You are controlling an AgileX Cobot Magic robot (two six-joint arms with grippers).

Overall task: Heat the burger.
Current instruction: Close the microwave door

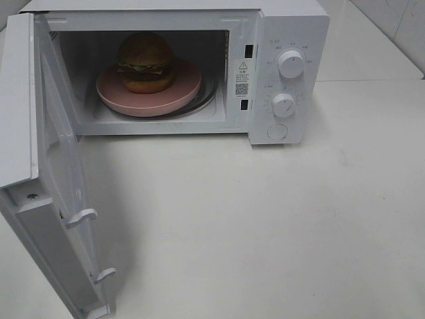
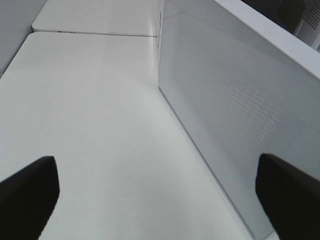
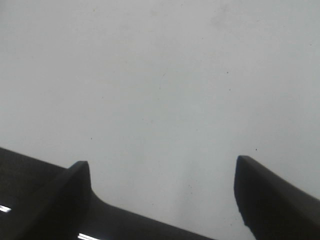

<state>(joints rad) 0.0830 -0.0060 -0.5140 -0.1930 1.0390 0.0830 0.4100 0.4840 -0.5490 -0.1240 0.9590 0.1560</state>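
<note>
The burger (image 1: pixel 145 62) sits on a pink plate (image 1: pixel 184 90) inside the white microwave (image 1: pixel 292 26), whose door (image 1: pixel 46 193) is swung wide open toward the front left. Neither arm shows in the exterior high view. In the left wrist view my left gripper (image 2: pixel 160 192) is open, its dark fingertips (image 2: pixel 30 192) wide apart, with the outer face of the microwave door (image 2: pixel 225 115) just beside it. In the right wrist view my right gripper (image 3: pixel 162 192) is open over bare white tabletop, nothing between its fingers.
Two round knobs (image 1: pixel 291 64) and a round button (image 1: pixel 277 131) are on the microwave's right panel. The white table (image 1: pixel 265 219) stretches out in front of the microwave. A seam between two tabletops (image 2: pixel 95 34) shows far off in the left wrist view.
</note>
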